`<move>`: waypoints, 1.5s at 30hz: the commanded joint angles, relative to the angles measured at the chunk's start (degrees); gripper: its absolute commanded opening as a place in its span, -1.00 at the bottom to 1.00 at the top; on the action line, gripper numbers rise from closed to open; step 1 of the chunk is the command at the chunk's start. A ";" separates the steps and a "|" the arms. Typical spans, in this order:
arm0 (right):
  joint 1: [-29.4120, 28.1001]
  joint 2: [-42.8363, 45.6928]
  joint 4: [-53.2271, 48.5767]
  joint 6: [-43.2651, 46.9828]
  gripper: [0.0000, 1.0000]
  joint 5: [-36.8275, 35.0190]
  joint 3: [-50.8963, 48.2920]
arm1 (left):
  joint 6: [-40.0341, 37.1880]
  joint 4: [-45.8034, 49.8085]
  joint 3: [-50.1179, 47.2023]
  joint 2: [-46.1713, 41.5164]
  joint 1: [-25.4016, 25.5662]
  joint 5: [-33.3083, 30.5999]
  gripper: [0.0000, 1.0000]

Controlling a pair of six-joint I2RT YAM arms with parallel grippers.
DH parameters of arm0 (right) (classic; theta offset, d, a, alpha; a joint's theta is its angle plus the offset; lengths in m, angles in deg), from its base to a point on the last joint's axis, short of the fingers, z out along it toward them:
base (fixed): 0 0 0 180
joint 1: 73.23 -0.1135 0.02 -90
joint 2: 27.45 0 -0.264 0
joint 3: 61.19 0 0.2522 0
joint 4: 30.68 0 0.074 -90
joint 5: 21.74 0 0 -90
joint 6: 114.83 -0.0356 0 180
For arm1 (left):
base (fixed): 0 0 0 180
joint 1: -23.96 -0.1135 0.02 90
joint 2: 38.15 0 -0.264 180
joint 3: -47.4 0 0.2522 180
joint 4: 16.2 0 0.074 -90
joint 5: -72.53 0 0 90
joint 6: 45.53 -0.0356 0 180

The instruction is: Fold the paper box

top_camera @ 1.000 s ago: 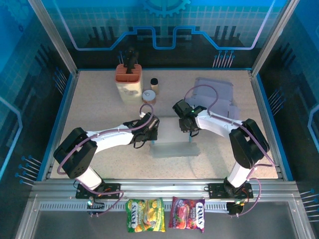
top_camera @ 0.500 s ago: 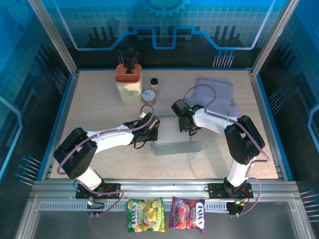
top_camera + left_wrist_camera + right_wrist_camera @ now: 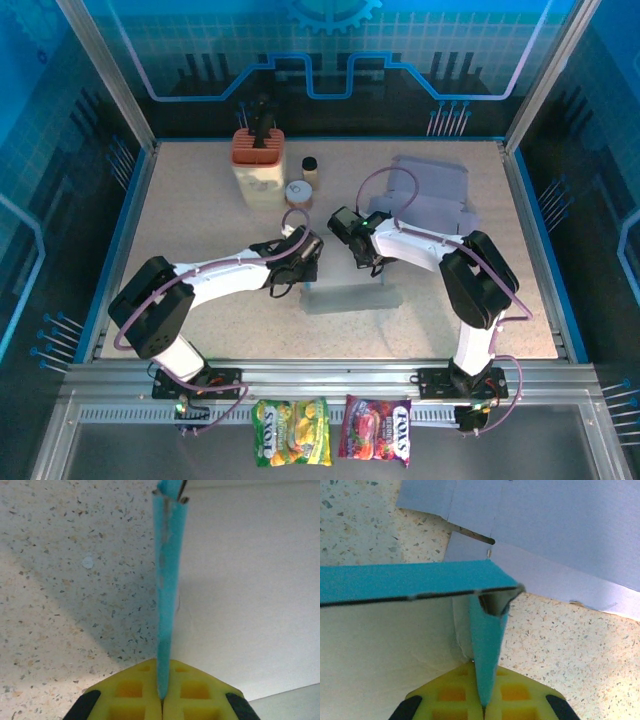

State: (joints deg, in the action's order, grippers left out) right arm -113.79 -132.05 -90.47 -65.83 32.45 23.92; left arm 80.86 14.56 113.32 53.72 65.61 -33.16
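**Item:** paper box [image 3: 350, 298]; pale inside, teal on the outside of its raised walls; lies at the middle of the table [image 3: 200, 220], a little toward the near edge, between the two arms.

**Change noted:** over the past second the right gripper [image 3: 483, 705] has swung inward from the right side toward the table's middle and closed its jaws; it now pinches a teal corner flap [image 3: 487, 645] between its yellow pads. The left gripper [image 3: 162, 700] keeps its place, clamped on the upright side wall [image 3: 167, 580] at the box's left end.

**Meaning, as judged:** both ends of the box are now held; the right-hand corner fold appears to be the step in hand, with the flap brought in against the long wall [image 3: 410, 582]; the box is not yet finished.

**Views compared:**
- Top view: gives the layout; both arms converge on the box; a lavender sheet [image 3: 430, 190] lies flat toward the far right corner; the box is a pale blur here, and neither grip can be read.
- Left wrist view: shows the side wall edge-on, thin, rising straight out of the shut pads; the white box floor lies to its right.
- Right wrist view: shows the long wall meeting the flap at a creased corner with a small gap; the lavender sheet lies just beyond it.
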 commanded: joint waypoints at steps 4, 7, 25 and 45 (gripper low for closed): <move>0.04 1.50 -3.22 -0.58 -1.00 -2.22 -1.39 | 2.46 7.77 2.86 2.21 0.67 -5.88 -1.00; 0.04 1.83 -3.11 -0.73 -1.00 -1.50 -1.39 | 3.23 8.71 3.73 2.82 1.15 -6.79 -1.00; 1.83 0.41 -6.33 -5.86 -1.00 3.45 -0.47 | 2.17 13.22 11.50 -1.48 1.17 -3.17 -0.01; 8.15 11.31 -9.45 -52.42 -1.00 35.81 -13.18 | 7.24 20.18 4.47 -29.07 -12.05 9.62 -0.05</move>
State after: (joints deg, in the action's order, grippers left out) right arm -106.16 -122.61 -100.72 -104.82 60.14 13.30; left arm 86.12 29.81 122.77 26.91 53.68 -28.28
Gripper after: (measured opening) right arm 0.064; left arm 0.491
